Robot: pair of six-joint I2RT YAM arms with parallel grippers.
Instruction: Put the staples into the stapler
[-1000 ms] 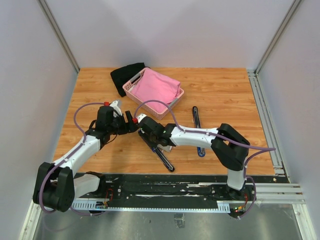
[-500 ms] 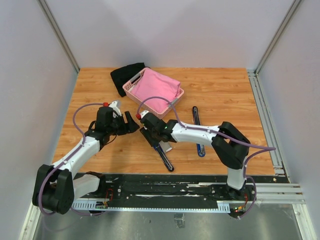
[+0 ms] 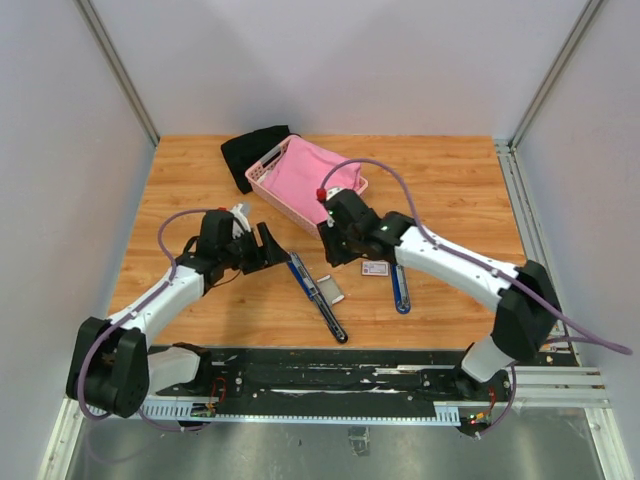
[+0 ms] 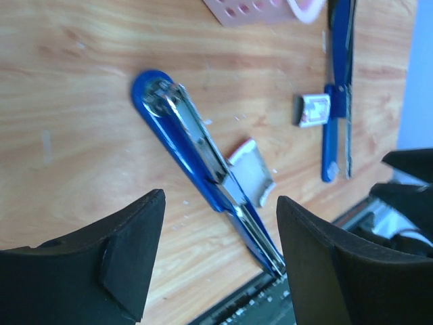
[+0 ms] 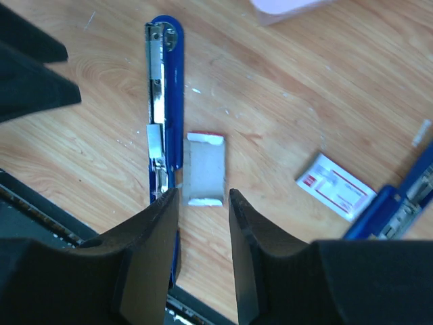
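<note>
left tool (image 4: 220, 198) wide, empty | right tool (image 5: 203, 193) narrow, empty | stapler (image 5: 176, 101) end hidden behind it

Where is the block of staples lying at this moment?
In the top view the staples lie on the table, just right of the opened blue stapler, with the white carton further right.

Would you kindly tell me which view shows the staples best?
Right wrist: the staples lie face-up, sharp and whole, just beyond the fingers beside the stapler. Left wrist shows them slanted and blurred; top external shows only a small pale patch.
</note>
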